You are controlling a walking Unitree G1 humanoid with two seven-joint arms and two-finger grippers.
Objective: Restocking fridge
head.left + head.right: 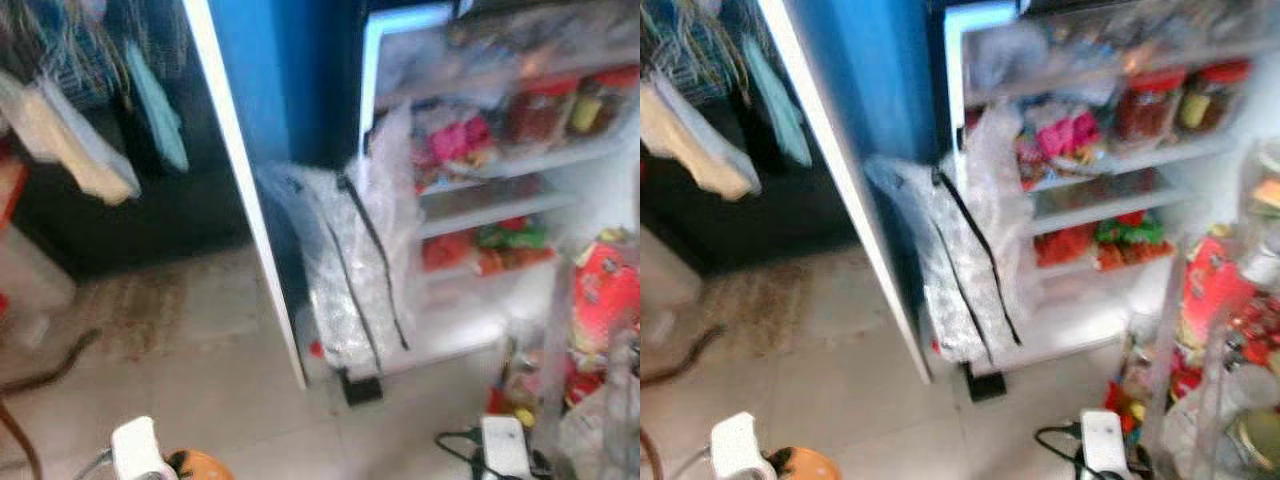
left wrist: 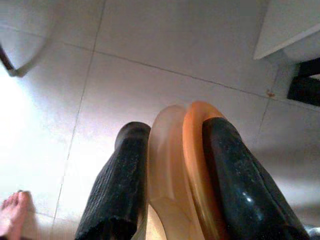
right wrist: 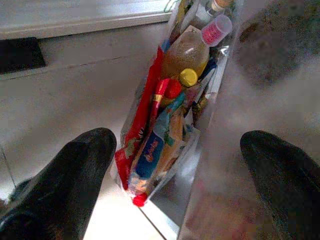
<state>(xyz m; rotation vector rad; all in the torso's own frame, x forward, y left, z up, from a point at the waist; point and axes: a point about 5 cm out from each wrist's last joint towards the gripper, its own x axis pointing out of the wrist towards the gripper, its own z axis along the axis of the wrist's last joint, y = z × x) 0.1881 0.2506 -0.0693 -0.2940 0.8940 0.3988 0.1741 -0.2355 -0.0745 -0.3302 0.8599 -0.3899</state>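
Left hand [image 2: 170, 200] clamping one orange lid [image 2: 192, 165], right hand [image 3: 185, 175] wide over bottles [image 3: 187, 52].

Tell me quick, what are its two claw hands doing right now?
Left gripper: shut on an orange plate.
Right gripper: open, holding nothing, above a clear container of bottles and packets.

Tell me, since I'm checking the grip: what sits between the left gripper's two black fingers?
In the left wrist view, the left gripper is shut on an orange plastic lid, held edge-on between the fingers above bare floor tiles.
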